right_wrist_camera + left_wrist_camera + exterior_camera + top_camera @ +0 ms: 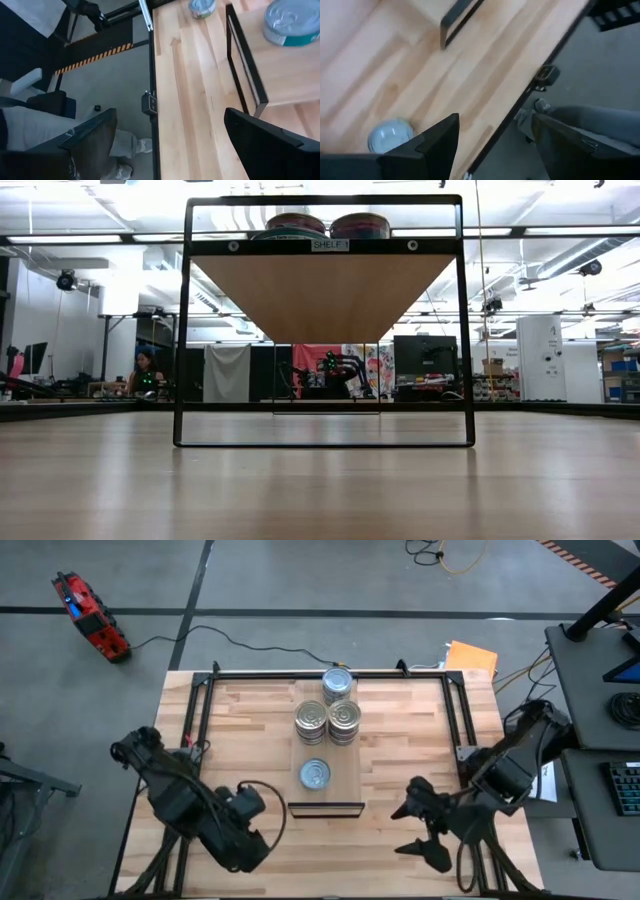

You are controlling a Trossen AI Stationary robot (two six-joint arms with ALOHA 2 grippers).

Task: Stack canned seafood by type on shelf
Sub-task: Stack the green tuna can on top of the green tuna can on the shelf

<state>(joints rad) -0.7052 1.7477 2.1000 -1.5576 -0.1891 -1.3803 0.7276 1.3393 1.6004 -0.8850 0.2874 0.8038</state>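
Four tins are seen on the shelf (pixel 352 778): a pale blue-topped tin (pixel 315 774) alone near its front, three ringed silver tins (pixel 329 718) clustered toward the back. Another blue-topped tin (pixel 390 136) lies on the table (pixel 420 730) by the left gripper (pixel 252 802). Both it and the right gripper (pixel 412 825) are held empty, jaws apart, at the near edge.

- Small white label (pixel 330 245) reading "SHELF 1", stuck at the middle of the shelf (pixel 325 280) front edge.
- No other legible text anywhere.
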